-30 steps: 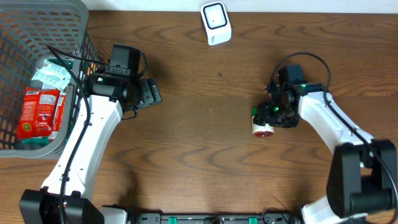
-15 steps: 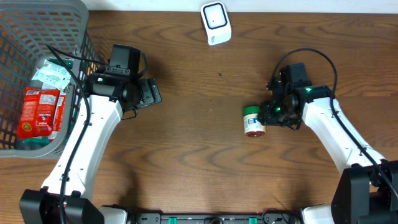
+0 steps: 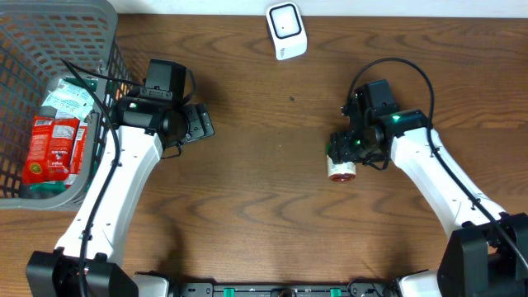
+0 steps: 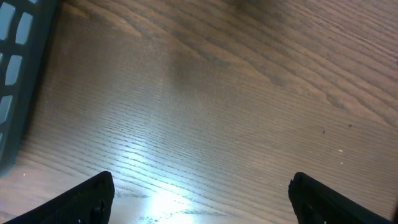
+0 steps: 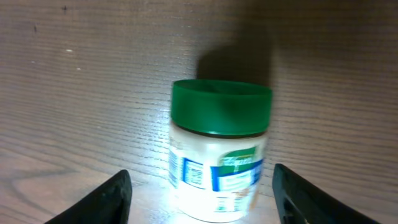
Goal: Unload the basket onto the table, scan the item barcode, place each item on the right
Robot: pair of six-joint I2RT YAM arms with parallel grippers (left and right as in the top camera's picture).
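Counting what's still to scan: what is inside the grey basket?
Red packets and a white-and-green packet lie in the grey basket, with something teal at the red ones' end. Anything under them is covered, and the frame cuts off the basket's left side.

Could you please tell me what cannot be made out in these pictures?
- Jar label print: right wrist view, blurred; its base is cut off by the lower edge.
- Jar in the overhead view: partly hidden under the right gripper.
- Packets in the basket: overhead, print too small; the mesh wall covers parts.
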